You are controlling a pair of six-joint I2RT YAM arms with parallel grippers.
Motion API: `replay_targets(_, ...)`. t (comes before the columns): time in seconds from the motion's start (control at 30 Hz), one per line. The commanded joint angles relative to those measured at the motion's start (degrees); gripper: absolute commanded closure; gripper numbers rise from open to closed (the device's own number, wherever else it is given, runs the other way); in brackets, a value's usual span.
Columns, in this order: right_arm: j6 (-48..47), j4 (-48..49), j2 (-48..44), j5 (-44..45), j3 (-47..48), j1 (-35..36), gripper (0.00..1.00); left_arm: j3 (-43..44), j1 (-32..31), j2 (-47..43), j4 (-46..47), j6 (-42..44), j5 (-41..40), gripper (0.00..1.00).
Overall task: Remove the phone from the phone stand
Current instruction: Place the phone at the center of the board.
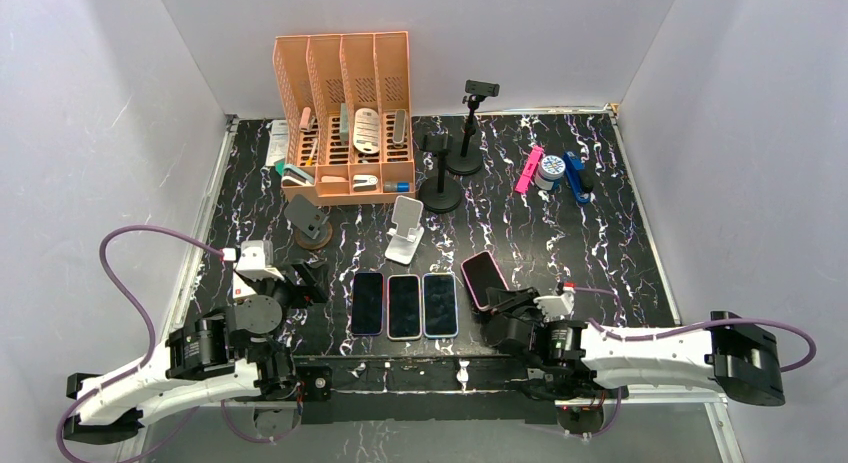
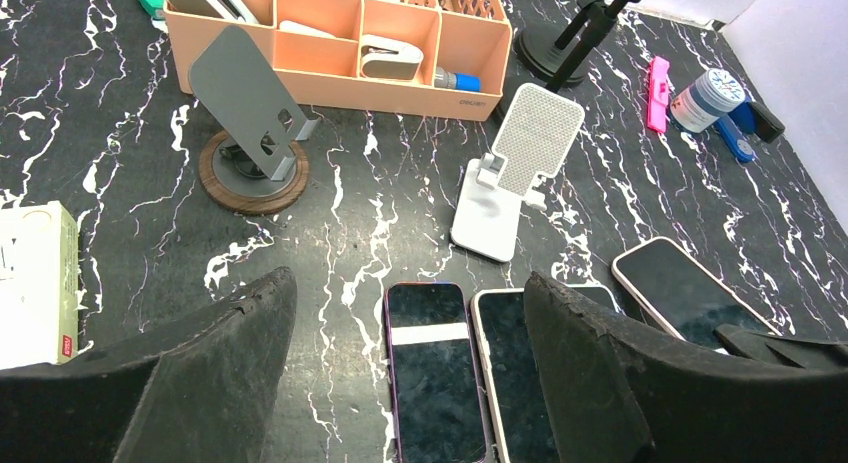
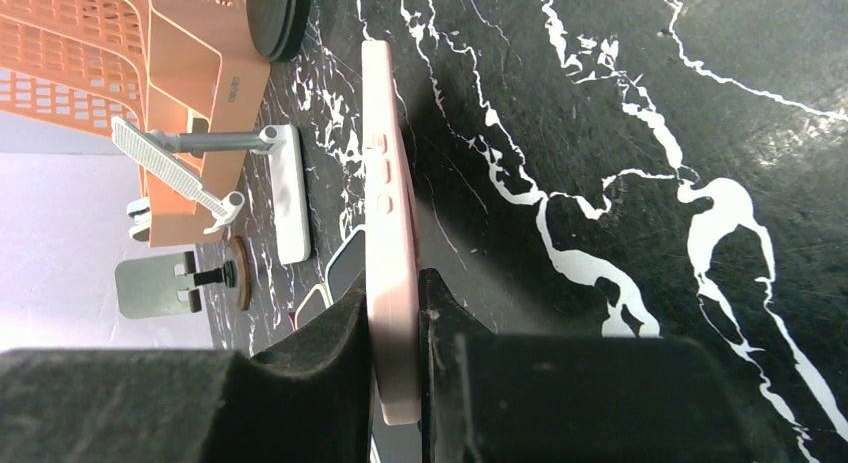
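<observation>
Right wrist view shows the right claw (image 3: 395, 313) pinching the near end of the pink-cased phone (image 3: 385, 183), one finger on its face and one on its back. The phone's long axis runs straight away from the claw. The white phone stand (image 3: 290, 193) is bare and lies apart from the phone, to its left and farther back. I judge the phone is already off the stand, low over the table (image 1: 600, 233), and I cannot tell whether it touches. The right arm reaches in low from the right. The left claw (image 2: 408, 293) hangs spread to the left of three phones (image 1: 404, 305) lying in a row.
</observation>
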Motion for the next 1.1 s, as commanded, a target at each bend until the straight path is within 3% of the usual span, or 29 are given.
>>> replay_targets(0.0,-1.9,0.8,1.4,-13.3,-4.4,0.1,0.76,-0.1,-0.2,-0.1,-1.0,-0.3,-2.5,0.19)
replay_targets(0.33,-4.1,-1.6,0.9,-19.3,-4.9,0.1,0.38,0.4,-0.2,2.8,-0.5,0.6,-0.7,0.19)
replay_targets(0.47,-4.1,-6.7,-1.6,-21.0,-3.5,0.1,0.33,0.5,-0.2,3.2,-0.5,0.7,-0.4,0.19)
replay_targets(0.87,-5.9,-34.5,-9.0,-23.9,7.6,0.1,0.25,0.4,-0.2,2.2,-0.4,0.5,-0.5,0.19)
replay_targets(1.0,-11.5,-37.1,-12.1,-20.7,11.4,0.1,0.24,0.4,-0.1,2.0,-0.4,0.5,-0.4,0.19)
replay_targets(1.07,-19.0,-34.6,-14.7,-17.9,12.7,0.0,0.18,0.4,-0.2,2.2,-0.5,0.4,-0.2,0.19)
